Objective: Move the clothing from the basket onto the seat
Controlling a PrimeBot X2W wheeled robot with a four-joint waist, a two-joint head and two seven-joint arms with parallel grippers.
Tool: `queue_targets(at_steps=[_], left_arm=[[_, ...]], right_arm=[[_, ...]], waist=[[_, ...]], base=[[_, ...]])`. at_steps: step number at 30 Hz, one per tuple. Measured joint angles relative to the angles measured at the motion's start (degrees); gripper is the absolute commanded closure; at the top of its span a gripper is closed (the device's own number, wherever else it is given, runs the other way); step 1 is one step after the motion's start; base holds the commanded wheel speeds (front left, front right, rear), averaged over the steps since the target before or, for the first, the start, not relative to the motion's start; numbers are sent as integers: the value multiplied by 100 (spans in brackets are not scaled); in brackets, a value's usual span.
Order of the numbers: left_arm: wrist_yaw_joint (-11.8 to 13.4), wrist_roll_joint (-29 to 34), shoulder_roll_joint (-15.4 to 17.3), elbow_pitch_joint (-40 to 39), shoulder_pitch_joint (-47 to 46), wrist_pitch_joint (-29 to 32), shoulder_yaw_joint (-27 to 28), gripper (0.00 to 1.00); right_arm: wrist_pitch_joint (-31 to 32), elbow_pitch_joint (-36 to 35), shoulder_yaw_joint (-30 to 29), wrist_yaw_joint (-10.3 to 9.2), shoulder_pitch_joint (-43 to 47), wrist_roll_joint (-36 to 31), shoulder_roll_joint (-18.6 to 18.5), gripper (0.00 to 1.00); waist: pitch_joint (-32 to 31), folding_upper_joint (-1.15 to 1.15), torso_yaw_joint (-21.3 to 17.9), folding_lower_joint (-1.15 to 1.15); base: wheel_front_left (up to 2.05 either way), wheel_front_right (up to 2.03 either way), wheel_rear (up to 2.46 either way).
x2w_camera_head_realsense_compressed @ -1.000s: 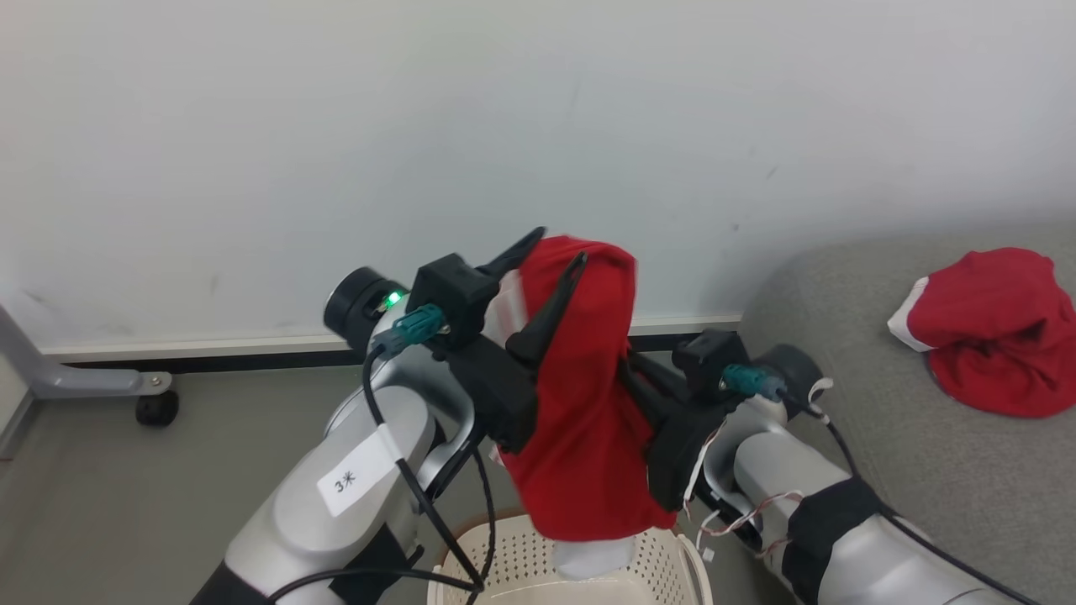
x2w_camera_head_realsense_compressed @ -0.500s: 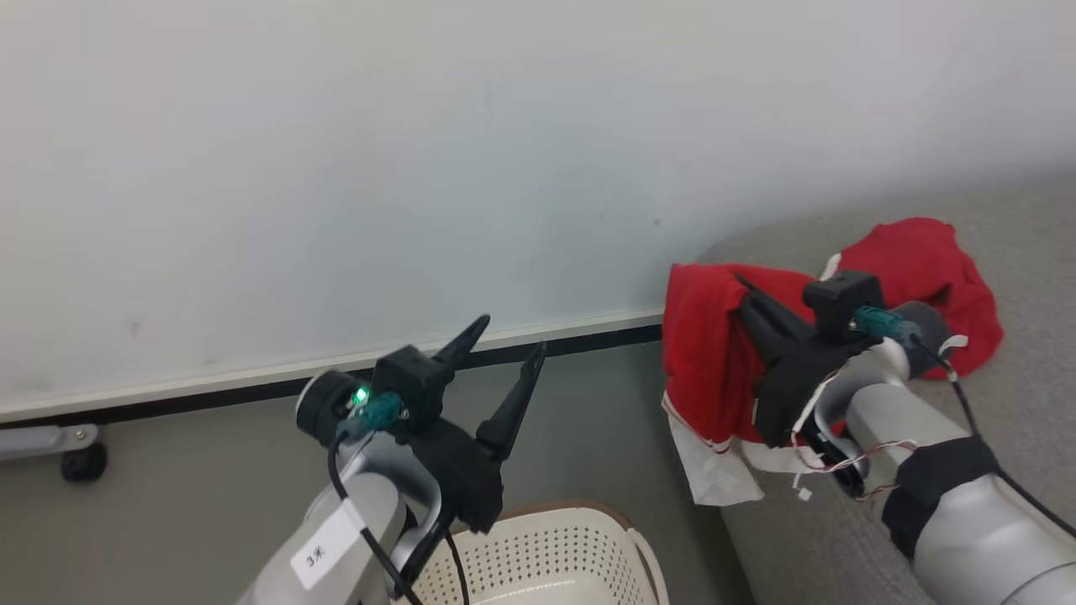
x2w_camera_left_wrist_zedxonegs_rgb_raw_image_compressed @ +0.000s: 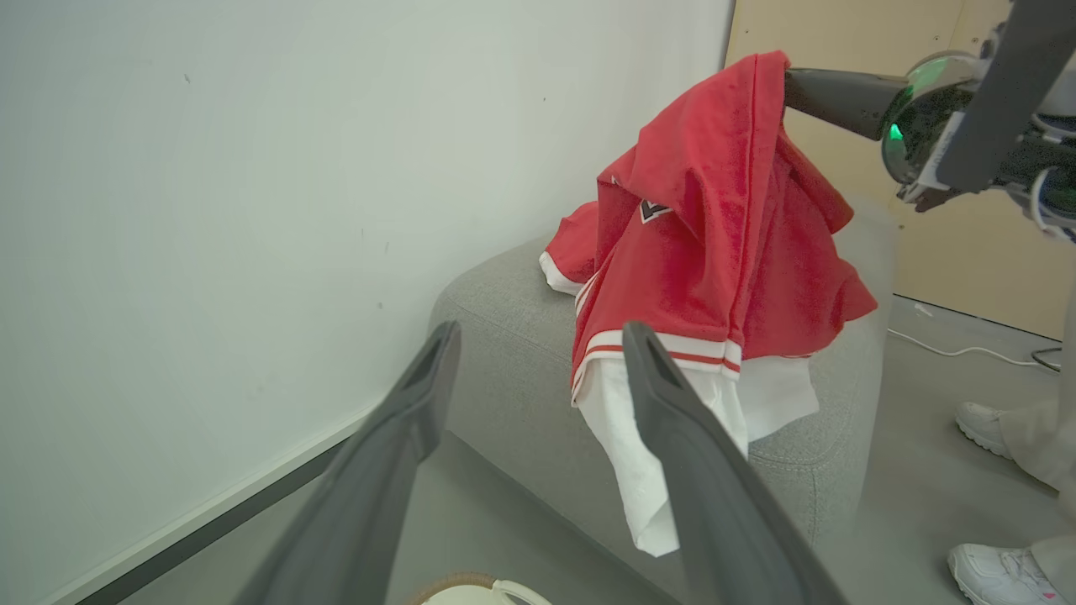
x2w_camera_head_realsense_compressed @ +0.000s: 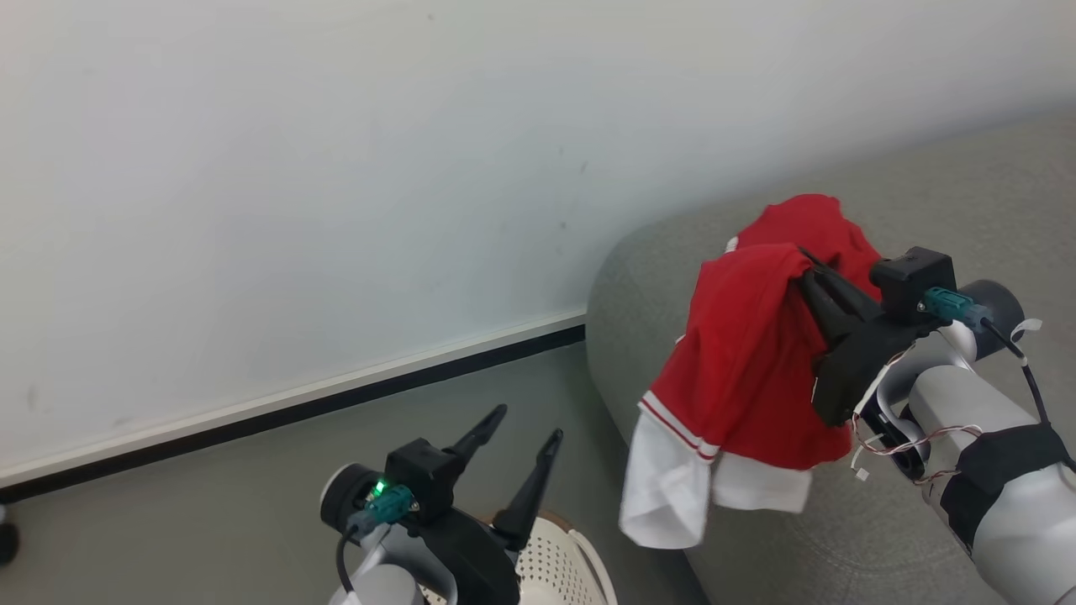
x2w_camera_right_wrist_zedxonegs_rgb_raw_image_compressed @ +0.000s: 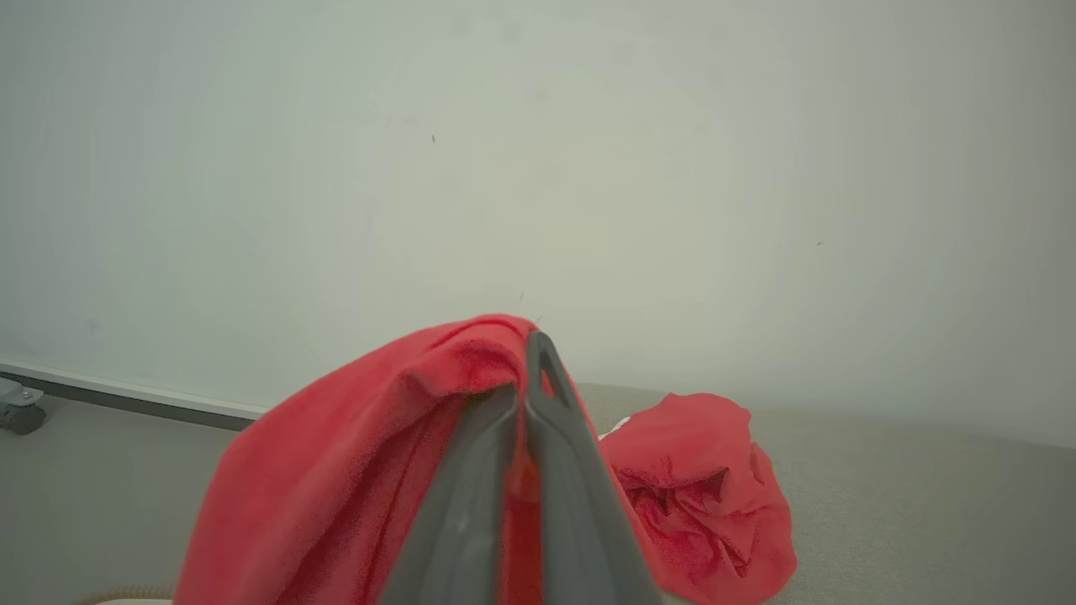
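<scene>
Since a second ago my left gripper (x2w_camera_head_realsense_compressed: 528, 424) has let go of the shirt (x2w_camera_head_realsense_compressed: 748, 361) that both my grippers held above the basket (x2w_camera_head_realsense_compressed: 580, 559). My right gripper (x2w_camera_head_realsense_compressed: 803, 269) has carried it alone across to the seat (x2w_camera_head_realsense_compressed: 967, 193). My head has turned with it, so the whole scene sits differently.

Nearest to me, my left jaws are spread wide with nothing between them. The basket's brown rim and holed wall lie just below and behind them.

Ahead of my left fingertips and well apart from them, the shirt hangs from my right jaws, which are clenched on a red fold at its top. Its long axis runs straight down. The pinched fold is uppermost, and the striped red-and-white band and the white panel point at the floor (x2w_camera_head_realsense_compressed: 210, 504). The red body drapes to both sides of my right fingers. The white end dangles past the seat's rounded corner, in front of its grey side. I cannot tell whether the cloth touches the cushion.

Just beyond my right fingertips the other shirt (x2w_camera_right_wrist_zedxonegs_rgb_raw_image_compressed: 698, 479) lies crumpled on top of the seat, close behind the hanging one.

Farther off stands the pale wall (x2w_camera_head_realsense_compressed: 336, 168). From my left wrist, a person's white shoes (x2w_camera_left_wrist_zedxonegs_rgb_raw_image_compressed: 983, 420) show on the floor past the seat, to the right of my left jaws.
</scene>
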Motion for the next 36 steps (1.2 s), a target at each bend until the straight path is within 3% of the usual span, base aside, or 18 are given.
queue_targets(at_steps=[13, 22, 31, 36], left_arm=[[144, 20, -159, -358, 378, -99, -199, 0], [198, 87, -177, -603, 383, -108, -270, 0], [254, 248, -87, -969, 247, -124, -241, 0], [301, 281, 79, -1200, 124, -123, -108, 0]], right_arm=[[-1, -680, -118, -62, 217, -98, -466, 100], [-1, -975, -416, -159, 197, -88, -771, 100], [13, -825, -693, -159, -1077, -89, -857, 100], [134, -620, -906, -244, -1930, -203, -1149, 100]], waist=[[84, 0, -674, 0], [427, 0, -831, 0], [944, 0, -791, 0], [1283, 0, -695, 1]], base=[[0, 0, 0], [0, 0, 0], [0, 0, 0], [0, 0, 0]])
